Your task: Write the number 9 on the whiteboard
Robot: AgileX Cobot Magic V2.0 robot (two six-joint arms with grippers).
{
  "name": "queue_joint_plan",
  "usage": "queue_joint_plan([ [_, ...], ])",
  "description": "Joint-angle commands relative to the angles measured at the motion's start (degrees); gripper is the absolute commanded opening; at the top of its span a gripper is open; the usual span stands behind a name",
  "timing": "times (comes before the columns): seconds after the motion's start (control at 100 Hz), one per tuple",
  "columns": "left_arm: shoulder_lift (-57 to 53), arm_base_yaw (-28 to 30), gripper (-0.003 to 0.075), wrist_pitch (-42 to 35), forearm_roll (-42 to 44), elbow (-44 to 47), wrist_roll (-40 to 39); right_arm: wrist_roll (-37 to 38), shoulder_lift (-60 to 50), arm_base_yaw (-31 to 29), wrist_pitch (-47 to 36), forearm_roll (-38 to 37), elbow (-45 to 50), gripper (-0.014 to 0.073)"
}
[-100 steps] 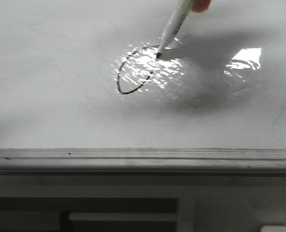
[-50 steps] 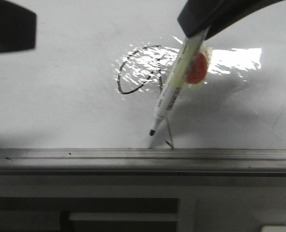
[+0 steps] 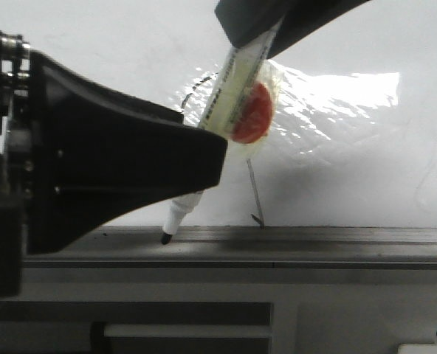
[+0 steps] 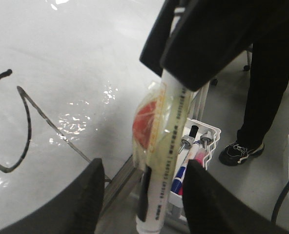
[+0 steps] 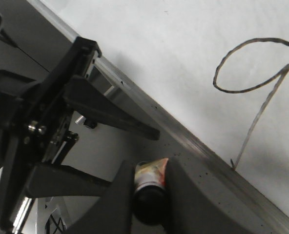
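While the marker (image 3: 226,110) tip had been lifted in front of the whiteboard (image 3: 351,184) half a second earlier, it now hung over the grey ledge (image 3: 314,240), pinched in the right hand (image 5: 149,187). Left hand (image 4: 142,195) had moved in, spread, crowding that edge. One number 9 (image 5: 254,83), finished, tail reaching the ledge.

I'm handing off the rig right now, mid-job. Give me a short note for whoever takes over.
Right pincer: shut on the marker, tip lifted off the whiteboard, over the grey ledge.
Left pincer: open, empty, fingers either side of the marker.
Done: the 9 is drawn, loop plus tail with a small hook at the ledge.
Left: no more writing looks needed; probably hand over or stow the marker.
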Motion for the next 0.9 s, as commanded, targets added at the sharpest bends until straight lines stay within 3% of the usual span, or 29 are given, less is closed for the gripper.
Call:
queue_joint_plan([
  [0.0,0.8,-0.4,0.0333,-6.0,-0.7,-1.4,-0.7,0.1,-1.2,0.1,-3.3,1.2,-1.7,-0.006],
  [0.19,1.3,-0.4,0.0303,-7.5,-0.8,-1.4,-0.7,0.1,-1.2,0.1,-3.3,1.5,-1.7,-0.006],
  [0.41,1.3,-0.4,-0.0021,-7.4,-0.8,-1.4,-0.7,0.1,-1.2,0.1,-3.5,1.7,-1.7,-0.0061],
  [0.56,1.3,-0.4,-0.002,-8.6,-0.8,-1.4,-0.7,0.1,-1.2,0.1,-3.4,1.7,-1.7,-0.0048],
  [0.66,1.3,-0.4,-0.002,-9.3,-1.1,-1.4,-0.7,0.1,-1.2,0.1,-3.3,2.1,-1.7,0.0063],
  [0.74,1.3,-0.4,-0.002,-9.3,-2.6,-1.3,-1.0,0.1,-1.2,0.1,-3.3,2.1,-1.7,0.0218],
  [0.83,1.3,-0.4,-0.002,-9.3,-10.3,-0.7,-1.2,0.1,-1.2,0.1,-3.4,2.1,-1.7,0.0342],
  [0.89,1.3,-0.4,-0.002,-9.0,-19.0,-0.1,-1.2,0.1,-1.2,0.1,-3.3,2.1,-1.7,0.0363],
])
